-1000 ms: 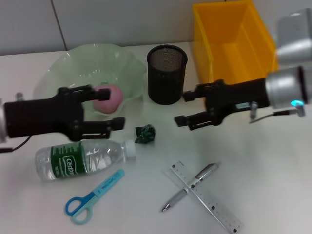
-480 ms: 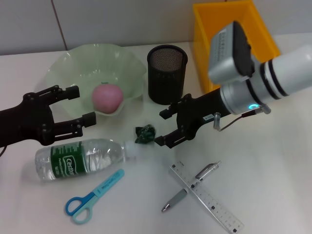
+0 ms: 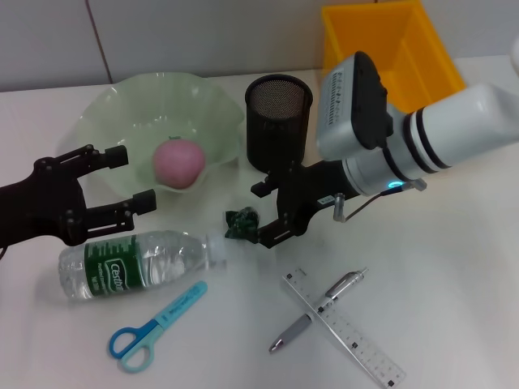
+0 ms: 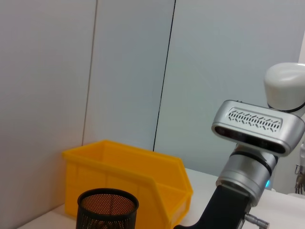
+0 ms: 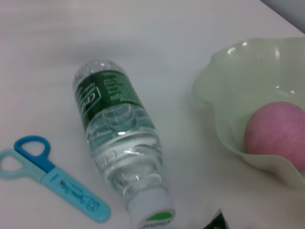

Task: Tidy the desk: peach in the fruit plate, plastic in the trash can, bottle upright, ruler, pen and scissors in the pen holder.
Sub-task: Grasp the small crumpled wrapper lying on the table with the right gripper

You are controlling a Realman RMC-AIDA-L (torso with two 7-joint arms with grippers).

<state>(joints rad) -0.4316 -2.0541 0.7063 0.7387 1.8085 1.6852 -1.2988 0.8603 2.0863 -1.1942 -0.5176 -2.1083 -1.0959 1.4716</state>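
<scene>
Bottle [image 3: 138,263] lies on its side near the desk's [image 3: 454,275] front left, label reading "Cestbon". Right gripper [image 3: 261,212], jaws spread, reaches low beside the crumpled green plastic [image 3: 242,223]. Left gripper [image 3: 122,177], spread, hovers before the fruit plate [image 3: 113,109] holding the peach [image 3: 178,162].

We see an office-like test room: a plain white desk [image 3: 454,267], grey panelled walls [image 4: 128,71], and desk stationery beside a pen holder [image 3: 278,121].
</scene>
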